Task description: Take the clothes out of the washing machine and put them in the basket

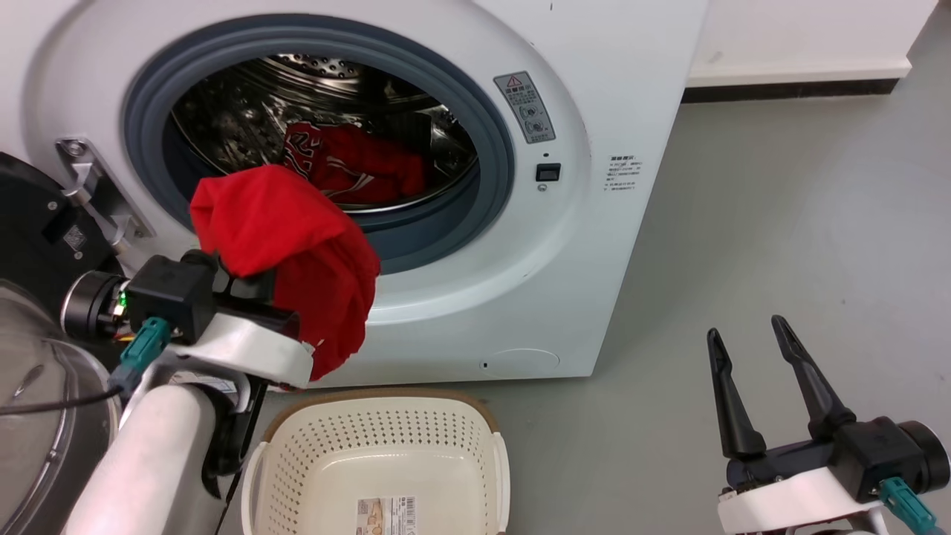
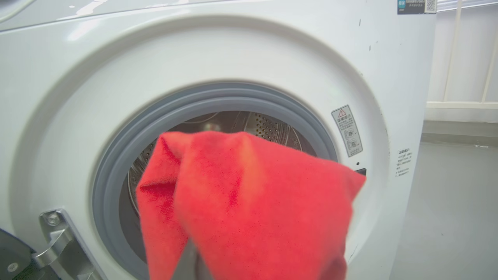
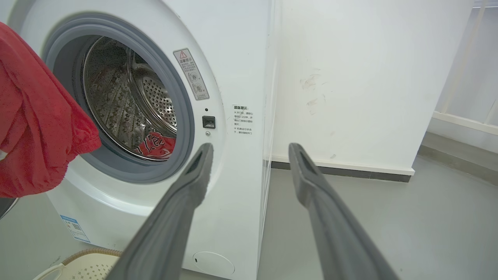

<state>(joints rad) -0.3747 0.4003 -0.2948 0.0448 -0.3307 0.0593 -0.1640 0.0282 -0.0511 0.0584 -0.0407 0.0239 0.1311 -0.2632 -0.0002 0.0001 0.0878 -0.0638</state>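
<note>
Washing machine (image 1: 624,89): white front-loader standing on the grey floor (image 1: 787,223); its porthole is open, and the door (image 1: 33,223) is swung out to the robot's left.
Drum (image 1: 245,104): perforated steel, ringed by a grey seal (image 1: 494,152).
Striped garment (image 1: 349,167): red with white markings, lying on the lower part of the drum, toward its back, wholly inside the seal.
Plain red garment (image 1: 286,245): outside the drum, in front of the lower left arc of the seal; draped like a hood over the left gripper's fingers, its loose end hanging down above the far left corner of the basket.
Left gripper (image 1: 249,288): raised before the porthole, carrying the plain red garment; the jaws clamp it.
Right gripper (image 1: 747,331): raised high over the bare floor, well to the right of the basket; jaws spread apart with nothing between them.
Basket (image 1: 375,397): cream, perforated, brown-rimmed, on the floor just in front of the machine's base; inside, a label (image 1: 386,513) on its bottom.
</note>
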